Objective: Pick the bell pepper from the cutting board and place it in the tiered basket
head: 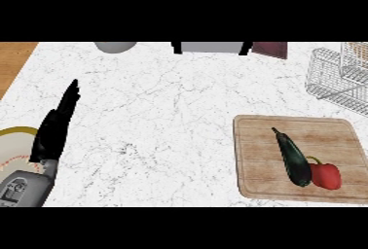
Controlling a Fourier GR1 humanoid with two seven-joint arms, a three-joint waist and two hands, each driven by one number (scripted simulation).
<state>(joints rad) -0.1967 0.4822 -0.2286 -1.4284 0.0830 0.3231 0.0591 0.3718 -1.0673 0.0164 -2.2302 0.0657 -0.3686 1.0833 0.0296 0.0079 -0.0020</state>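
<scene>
Nothing of the task looks done yet: the bell pepper (326, 176) lies untouched on the cutting board (253, 146), no hand is near it, and the whole pick and carry is left

The white marbled bench (165, 121) carries everything. The cutting board sits at its near right corner; the wire tiered basket (338, 78) stands at the far right edge, close behind the board's far right corner, and as far as its visible part shows, nothing lies in it. On the board a dark eggplant (293, 158) lies along the middle, and the red pepper touches its near end on the right

The left hand (56, 126) rests by the bench's left edge, fingers straight and holding nothing. The right hand is out of sight
</scene>
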